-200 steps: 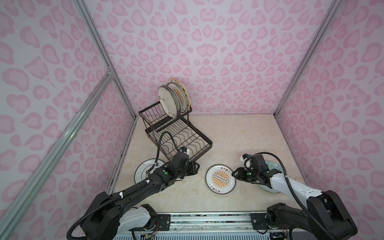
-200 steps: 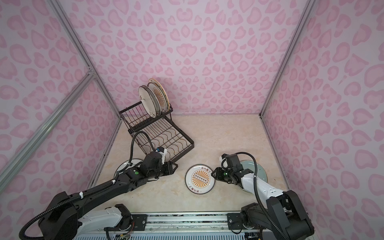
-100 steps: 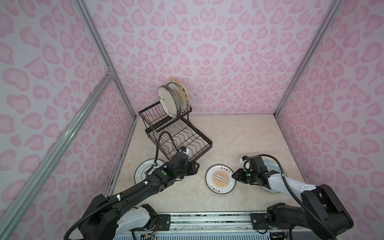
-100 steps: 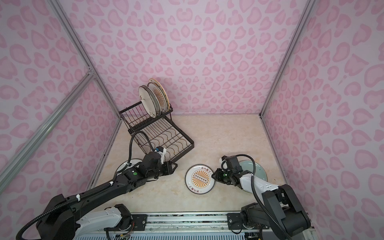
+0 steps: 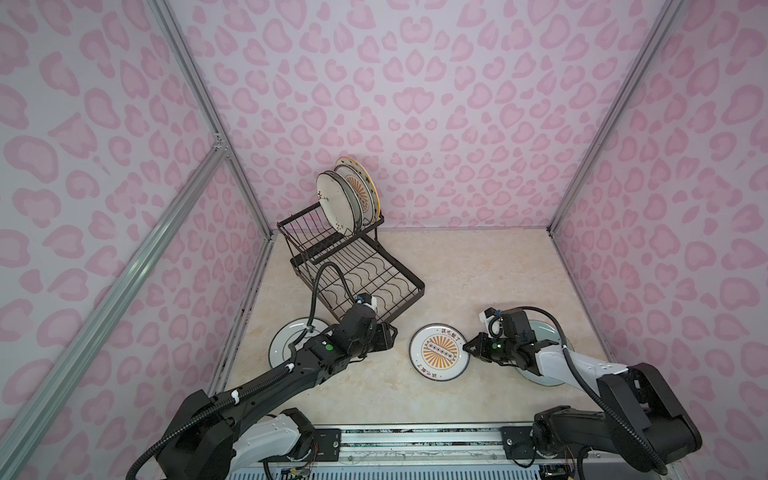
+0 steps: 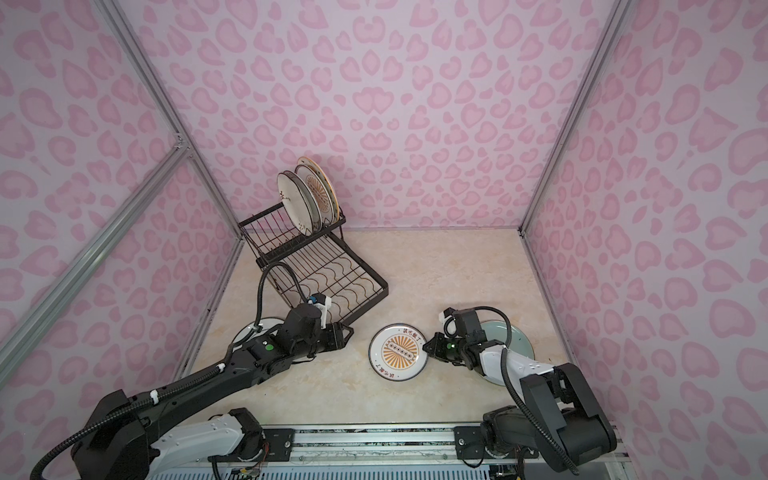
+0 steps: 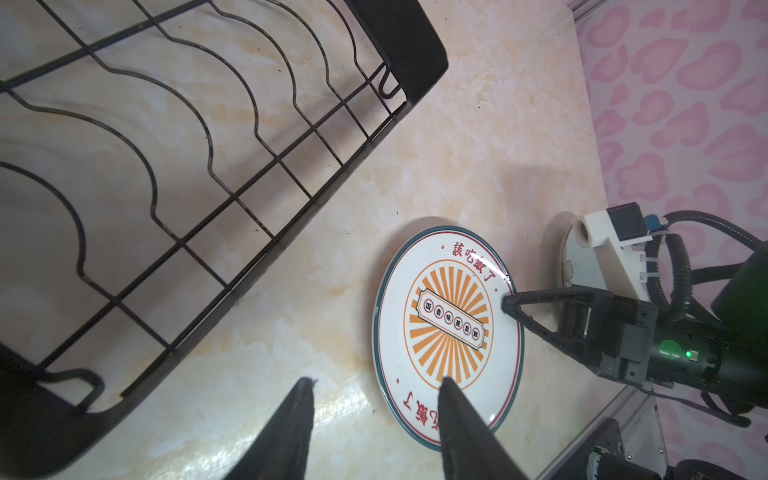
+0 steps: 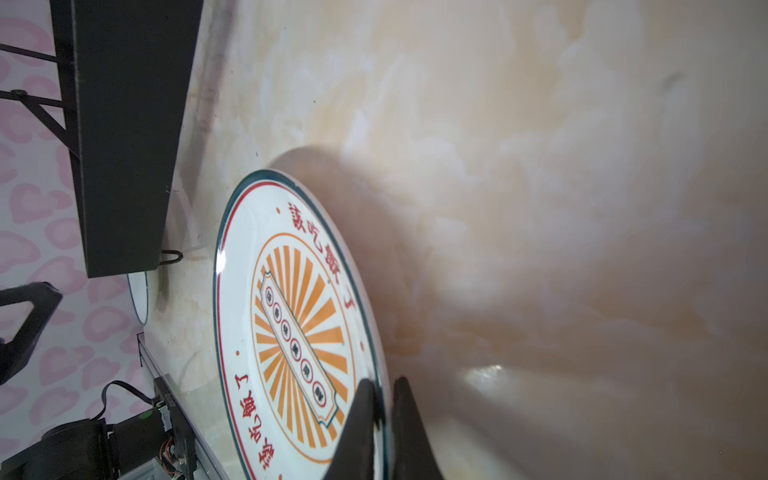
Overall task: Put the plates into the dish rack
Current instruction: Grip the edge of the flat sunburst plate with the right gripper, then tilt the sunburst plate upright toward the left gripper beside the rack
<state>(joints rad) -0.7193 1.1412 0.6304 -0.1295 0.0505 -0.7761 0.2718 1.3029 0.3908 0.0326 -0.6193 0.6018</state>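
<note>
Pale green plate (image 6: 519,338) mostly under right arm (image 6: 511,365), white plate (image 5: 284,345) half under left arm (image 5: 266,382), sunburst plate (image 8: 291,332) in full view

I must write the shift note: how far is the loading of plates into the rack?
Done: a few plates stand upright in the raised tier of the rack. In hand: the right gripper is shut on the rim of the sunburst plate; the left gripper is open nearby. Left: that plate, a white plate under the left arm and a pale green plate under the right arm.
</note>
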